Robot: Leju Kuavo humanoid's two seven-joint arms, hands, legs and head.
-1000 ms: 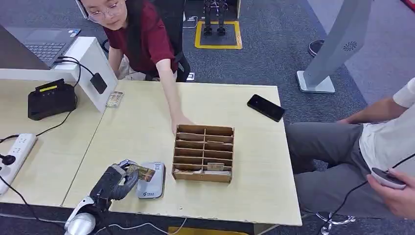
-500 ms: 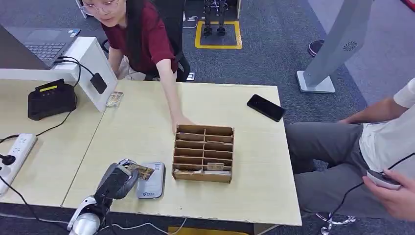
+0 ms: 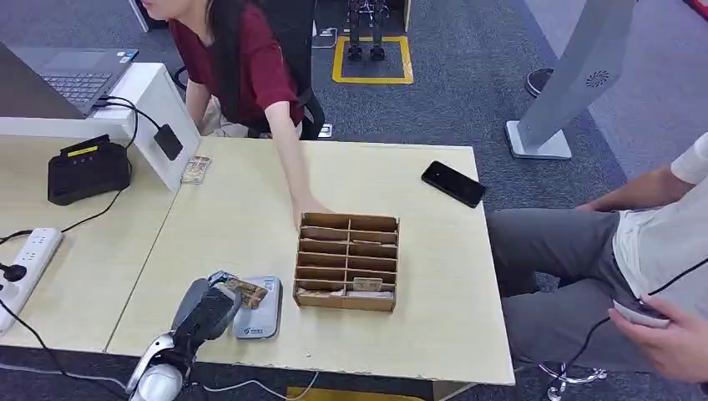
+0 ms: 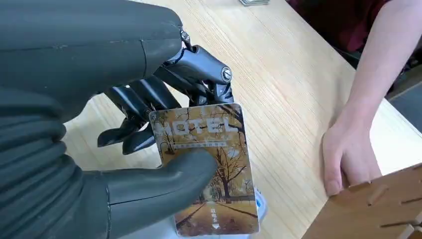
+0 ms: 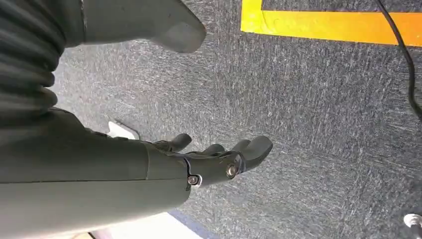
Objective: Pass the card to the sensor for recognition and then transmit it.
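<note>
My left hand (image 3: 203, 311) holds a brown hotel card (image 3: 248, 292) over the grey sensor pad (image 3: 258, 313) near the table's front edge. The left wrist view shows the card (image 4: 206, 164) pinched between the thumb and the dark fingers (image 4: 149, 107), printed with "HOTEL" and an autumn road. Just right of the sensor stands the wooden slotted card box (image 3: 347, 261). My right hand (image 5: 199, 164) hangs over grey carpet with its fingers apart and nothing in it.
A person in a red top rests a hand (image 3: 307, 207) on the back of the box. A black phone (image 3: 453, 183), a black device (image 3: 85, 169), a power strip (image 3: 27, 266) and a laptop (image 3: 73, 75) lie around. A seated person (image 3: 634, 259) is at right.
My left hand has edged to the right, carrying the card further over the sensor pad. The person in red has leaned away upward.
</note>
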